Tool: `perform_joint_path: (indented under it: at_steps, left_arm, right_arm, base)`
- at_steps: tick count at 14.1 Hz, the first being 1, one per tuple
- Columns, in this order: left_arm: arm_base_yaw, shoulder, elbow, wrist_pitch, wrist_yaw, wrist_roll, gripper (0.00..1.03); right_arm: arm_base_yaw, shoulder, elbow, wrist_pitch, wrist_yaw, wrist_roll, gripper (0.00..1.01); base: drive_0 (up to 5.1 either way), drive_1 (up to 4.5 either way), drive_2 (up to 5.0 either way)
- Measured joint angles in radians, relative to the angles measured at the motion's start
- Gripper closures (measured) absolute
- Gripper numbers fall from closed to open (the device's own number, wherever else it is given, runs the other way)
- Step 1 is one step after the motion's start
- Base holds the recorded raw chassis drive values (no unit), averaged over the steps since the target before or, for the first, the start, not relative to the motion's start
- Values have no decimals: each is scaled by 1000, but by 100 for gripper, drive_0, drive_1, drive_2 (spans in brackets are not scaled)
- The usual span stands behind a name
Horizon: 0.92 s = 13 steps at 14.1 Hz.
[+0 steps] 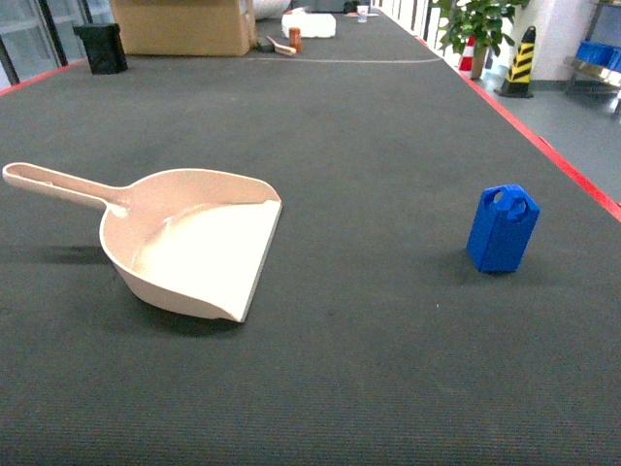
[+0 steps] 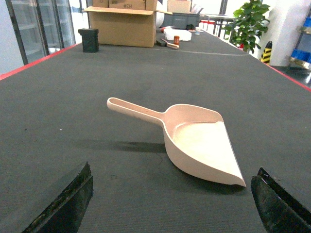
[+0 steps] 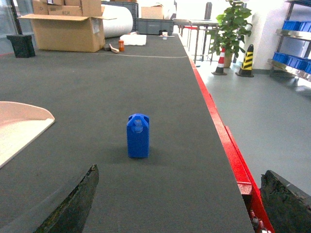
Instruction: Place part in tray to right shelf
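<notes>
Head view: beige tray (image 1: 194, 248) lies left on the dark counter (image 1: 369, 146), blue part (image 1: 502, 229) upright well right; both tools spread wide, holding nothing.

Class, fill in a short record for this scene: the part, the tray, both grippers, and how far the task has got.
part: blue part upright on the dark mat, right of the tray
tray: beige tray empty, handle pointing left
left gripper: open, facing the tray
right gripper: open, facing the part
progress: part not yet in tray
</notes>
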Motion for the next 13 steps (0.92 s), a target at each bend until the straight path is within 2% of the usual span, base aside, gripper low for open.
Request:
perform_joint_path:
  at_steps: [5,6,7,8,9,10,11,12,13]
  left_arm:
    - [0,0,0,0,0,0,5]
    - [-77,57,24,-77,-156,-44,5]
    - [-100,148,34,-42,-225,-99,5]
    - [-54,236,34,63,-207,-155,5]
    - [8,410,35,238,-126,-245,5]
    - [53,590,42,395,-60,-314,5]
    - [88,802,81,581,-5,-402,5]
    - [97,981,130,727,5,-491,5]
    - [103,1183,189,880,36,-601,5]
  right_arm:
    - [0,0,0,0,0,0,3]
    - [0,0,0,0,1,0,3]
    - [0,0,0,0,-1,0,3]
    - [0,0,0,0,0,0,3]
    - [0,0,0,0,0,0,3]
    - [0,0,0,0,0,0,3]
    - [0,0,0,0,0,0,3]
    - [0,0,0,0,0,0,3]
    - [0,0,0,0,0,0,3]
  base:
    - [0,0,0]
    - [0,0,0]
    - [0,0,0]
    - [0,0,0]
    - [0,0,0]
    - [0,0,0]
    - [0,0,0]
    - [0,0,0]
    - [0,0,0]
